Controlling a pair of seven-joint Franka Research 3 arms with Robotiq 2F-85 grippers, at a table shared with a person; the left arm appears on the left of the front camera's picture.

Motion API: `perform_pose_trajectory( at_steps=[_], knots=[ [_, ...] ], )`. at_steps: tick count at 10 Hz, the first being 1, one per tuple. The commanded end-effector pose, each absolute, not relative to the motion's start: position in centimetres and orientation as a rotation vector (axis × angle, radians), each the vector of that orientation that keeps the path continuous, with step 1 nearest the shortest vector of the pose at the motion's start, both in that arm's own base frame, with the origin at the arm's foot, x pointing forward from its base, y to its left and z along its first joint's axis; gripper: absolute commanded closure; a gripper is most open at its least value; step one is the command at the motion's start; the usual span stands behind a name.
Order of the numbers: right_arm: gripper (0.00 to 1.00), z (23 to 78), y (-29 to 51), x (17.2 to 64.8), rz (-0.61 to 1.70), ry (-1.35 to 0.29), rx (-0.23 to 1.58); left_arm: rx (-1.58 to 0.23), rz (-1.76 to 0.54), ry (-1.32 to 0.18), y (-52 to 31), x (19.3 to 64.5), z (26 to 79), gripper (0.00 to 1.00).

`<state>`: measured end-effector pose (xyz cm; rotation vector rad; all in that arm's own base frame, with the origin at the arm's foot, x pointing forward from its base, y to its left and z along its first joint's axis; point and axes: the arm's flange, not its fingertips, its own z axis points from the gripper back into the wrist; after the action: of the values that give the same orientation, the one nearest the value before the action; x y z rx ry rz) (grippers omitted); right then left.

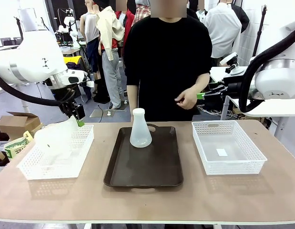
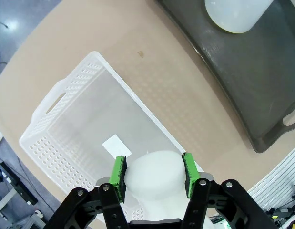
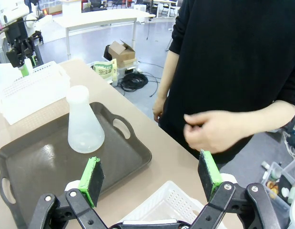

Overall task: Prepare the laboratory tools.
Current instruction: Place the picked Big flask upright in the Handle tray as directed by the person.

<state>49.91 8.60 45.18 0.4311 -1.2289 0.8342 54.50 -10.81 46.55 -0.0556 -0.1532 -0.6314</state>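
Fingers of your left gripper (image 2: 153, 174) are pinched on the neck of a frosted flask (image 2: 154, 177), one green pad at its 9 o'clock and the other at its 3 o'clock in the left wrist view, so the rim sits squarely between them with no gap on either side. You hold it by the narrow neck, I judge, because the wide base would not fit the pads, though the body does not hang straight. In the front view that held flask (image 1: 54, 136) hangs over the left basket (image 1: 30, 174), tilted, and I cannot tell whether its base touches the basket floor. The left basket has a small white label on its floor beneath the flask, and it sits on the desk (image 1: 233, 200) at 9 o'clock from the tray (image 1: 159, 171). A second flask (image 1: 140, 129) stands upright on the far half of the dark tray, which looks like the collecting place for the set, so the held one probably belongs beside it. Your right gripper (image 3: 152, 179) has its fingers spread wide with nothing between them, hovering near the right basket (image 1: 252, 157); the standing flask lies at about 8 o'clock from them, well apart. The person's hand (image 3: 211, 131) hangs just past the fingertips, at 9 o'clock, so watch that side.
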Motion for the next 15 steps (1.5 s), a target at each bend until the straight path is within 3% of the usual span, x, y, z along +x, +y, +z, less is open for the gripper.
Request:
perform_pose_trajectory(
  at_steps=[1,12,15],
  knots=[
    [0.0,45.3,8.6,49.8,0.827,-1.213,0.429,-0.075,-0.659,-0.199,-10.5,53.5,46.9,1.0],
    [0.0,45.3,8.6,49.8,0.827,-1.213,0.429,-0.052,-0.635,-0.163,-10.9,54.2,46.8,1.0],
    [0.0,45.3,8.6,49.8,0.827,-1.213,0.429,-0.049,-0.975,-0.297,-14.9,54.4,49.3,1.0]
  ],
)
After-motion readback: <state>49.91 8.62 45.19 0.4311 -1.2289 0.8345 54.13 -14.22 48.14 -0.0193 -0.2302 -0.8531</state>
